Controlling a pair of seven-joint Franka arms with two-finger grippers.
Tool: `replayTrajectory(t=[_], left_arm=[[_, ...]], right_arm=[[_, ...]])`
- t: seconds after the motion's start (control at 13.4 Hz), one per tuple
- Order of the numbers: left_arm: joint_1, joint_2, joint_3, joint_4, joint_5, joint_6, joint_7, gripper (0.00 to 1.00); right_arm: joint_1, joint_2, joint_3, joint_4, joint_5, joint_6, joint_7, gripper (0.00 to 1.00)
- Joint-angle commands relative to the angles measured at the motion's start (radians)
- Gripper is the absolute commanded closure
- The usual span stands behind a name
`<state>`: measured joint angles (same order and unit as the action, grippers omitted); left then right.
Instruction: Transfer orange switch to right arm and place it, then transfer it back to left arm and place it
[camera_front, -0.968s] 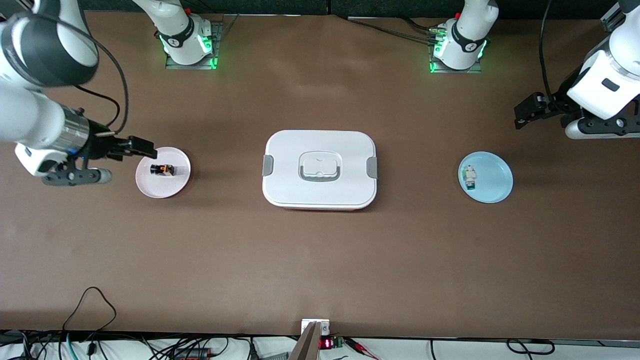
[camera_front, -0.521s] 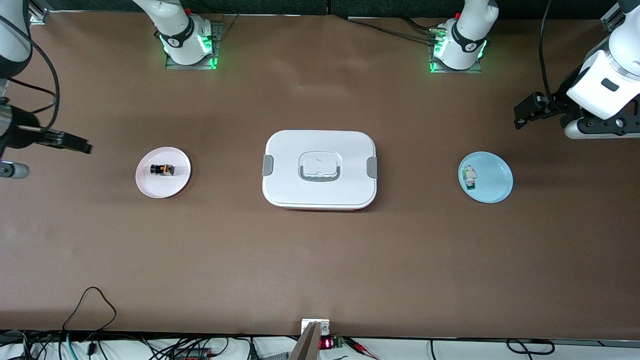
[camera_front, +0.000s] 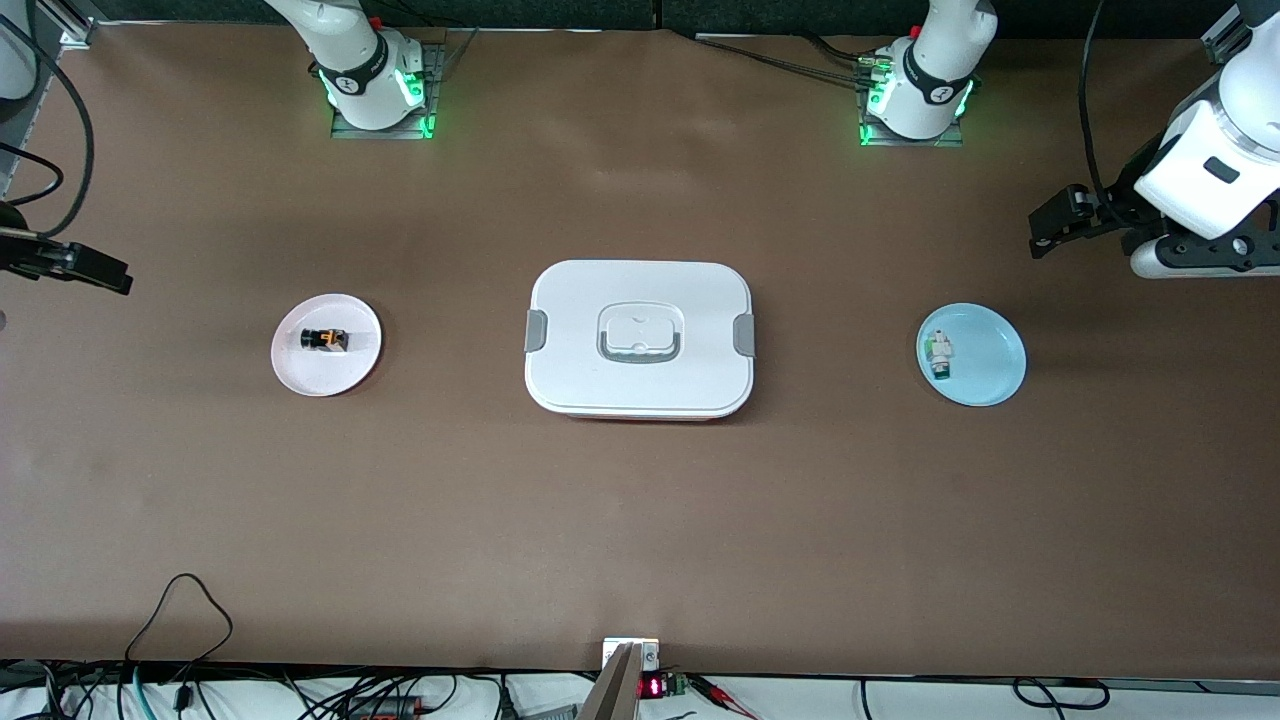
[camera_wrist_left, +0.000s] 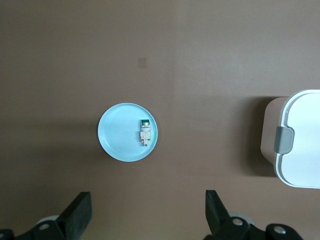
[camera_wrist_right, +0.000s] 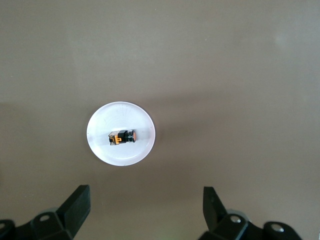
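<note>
The orange switch, a tiny black piece with orange marks, lies on its side on a pale pink plate toward the right arm's end of the table. In the right wrist view the orange switch rests at the middle of that plate. My right gripper hangs open and empty over bare table, off the plate toward the table's end; the right gripper holds nothing. The white box stands mid-table, lid shut. My left gripper waits open over bare table at its end, and the left gripper is empty too.
A light blue plate toward the left arm's end carries a white-and-green component; the left wrist view shows this plate, the component and a corner of the box. Cables run along the table's front edge.
My right gripper has drawn back from just beside the pink plate toward the right arm's end of the table. The switch, the box and the left arm have stayed put.
</note>
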<state>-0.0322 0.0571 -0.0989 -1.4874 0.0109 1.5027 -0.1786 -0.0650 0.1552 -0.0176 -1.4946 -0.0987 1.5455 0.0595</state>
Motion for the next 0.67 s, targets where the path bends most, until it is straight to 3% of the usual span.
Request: replayTrajectory(t=[0.0,0.15,0.6], left_arm=[[0.002,0.003,0.001,0.010,0.015,-0.001,0.022,0.00],[0.003,0.003,0.001,0.010,0.015,-0.001,0.022,0.00],[0.003,0.003,0.001,0.010,0.015,-0.001,0.022,0.00]], right_arm=[[-0.006,-0.081,-0.004,-0.138,0.022,0.068,-0.021,0.00],[-0.001,-0.111,-0.004,-0.208,0.024,0.134,-0.036,0.00],[0.057,-0.072,0.018,-0.200,0.027,0.193,-0.086,0.00]])
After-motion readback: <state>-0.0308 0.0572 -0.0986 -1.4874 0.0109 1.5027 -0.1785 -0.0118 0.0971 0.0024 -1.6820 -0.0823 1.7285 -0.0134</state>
